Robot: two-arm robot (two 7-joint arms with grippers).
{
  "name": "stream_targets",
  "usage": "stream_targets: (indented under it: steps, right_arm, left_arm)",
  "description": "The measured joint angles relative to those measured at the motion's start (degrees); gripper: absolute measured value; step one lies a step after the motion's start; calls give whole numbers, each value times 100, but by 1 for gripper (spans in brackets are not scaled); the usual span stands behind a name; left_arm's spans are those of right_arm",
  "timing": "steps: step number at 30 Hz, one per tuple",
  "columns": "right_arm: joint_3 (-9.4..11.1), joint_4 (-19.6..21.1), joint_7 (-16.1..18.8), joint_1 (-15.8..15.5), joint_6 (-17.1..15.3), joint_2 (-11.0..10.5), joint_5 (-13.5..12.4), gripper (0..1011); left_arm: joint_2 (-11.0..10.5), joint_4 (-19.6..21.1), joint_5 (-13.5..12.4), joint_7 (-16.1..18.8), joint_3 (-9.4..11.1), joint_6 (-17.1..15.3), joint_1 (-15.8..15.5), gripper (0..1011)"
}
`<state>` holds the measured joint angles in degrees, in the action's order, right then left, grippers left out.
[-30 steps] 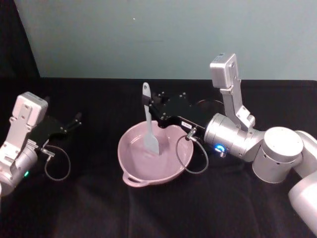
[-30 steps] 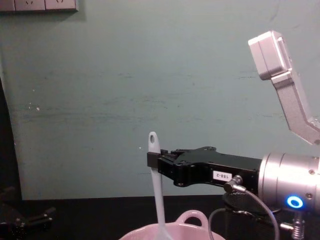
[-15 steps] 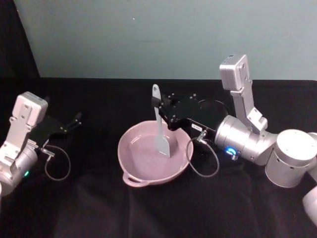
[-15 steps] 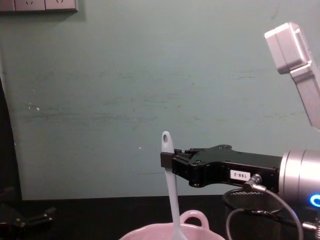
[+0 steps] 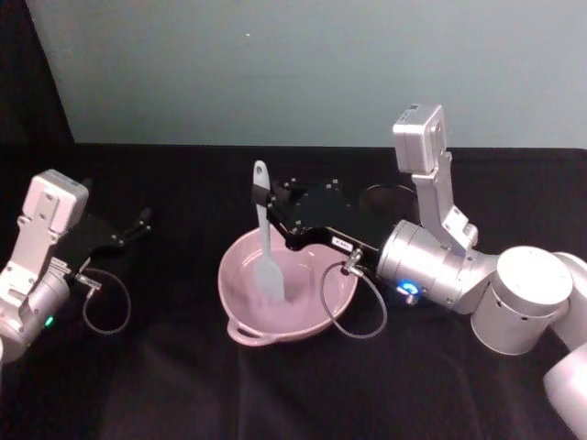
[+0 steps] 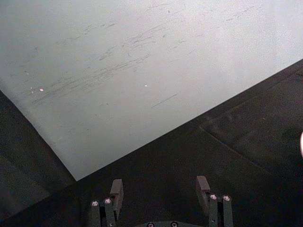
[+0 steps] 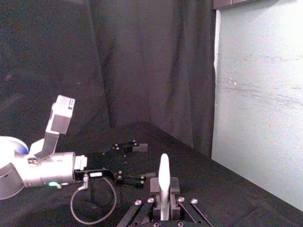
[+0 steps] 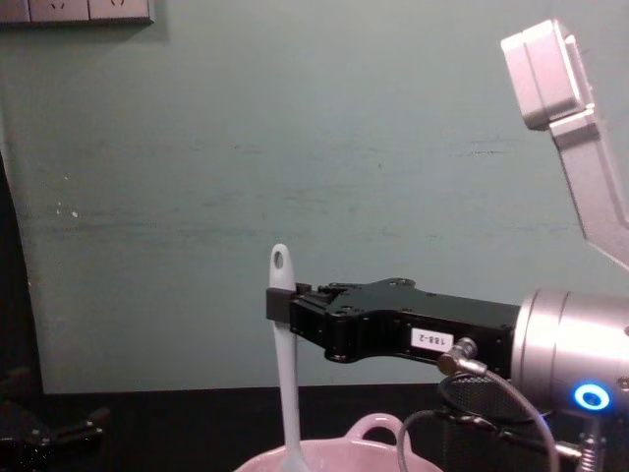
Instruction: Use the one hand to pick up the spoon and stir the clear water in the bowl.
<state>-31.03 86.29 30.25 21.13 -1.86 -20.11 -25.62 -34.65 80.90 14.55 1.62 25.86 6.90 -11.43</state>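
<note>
Right gripper: reaches in from the right side of the tabletop to a position above the bowl's far rim. Jaws closed on the upper handle of the spoon, just below its oval hole. The chest view confirms the grip, and the right wrist view shows the handle clamped between the jaws.

Spoon: held nearly upright, with the blade down inside the bowl on its left half. Whether the blade touches the bowl floor cannot be told.

Bowl: pale pink, standing at the middle of the tabletop, with one small loop handle on the near rim. A second loop shows at the far rim in the chest view.

Black mesh cup: behind the right gripper, toward the far edge.

Left gripper: idle near the left edge, well apart from the bowl, jaws standing open.
</note>
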Motion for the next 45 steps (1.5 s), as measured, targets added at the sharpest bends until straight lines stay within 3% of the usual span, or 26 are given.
stream_targets:
  steps: [11, 22, 33, 45]
  right_arm:
    - [-110, -540, 51, 273, 177, 271, -11, 112]
    - [-88, -956, -61, 498, 488, 449, 263, 112]
    - [96, -739, -226, 388, 441, 277, 470, 112]
    - [278, -148, -261, -14, 160, -79, 505, 112]
  left_arm:
    - [0, 0, 0, 0, 0, 0, 0, 1011]
    - [0, 0, 0, 0, 0, 0, 0, 1011]
    - [0, 0, 0, 0, 0, 0, 0, 1011]
    - [0, 0, 0, 0, 0, 0, 0, 1011]
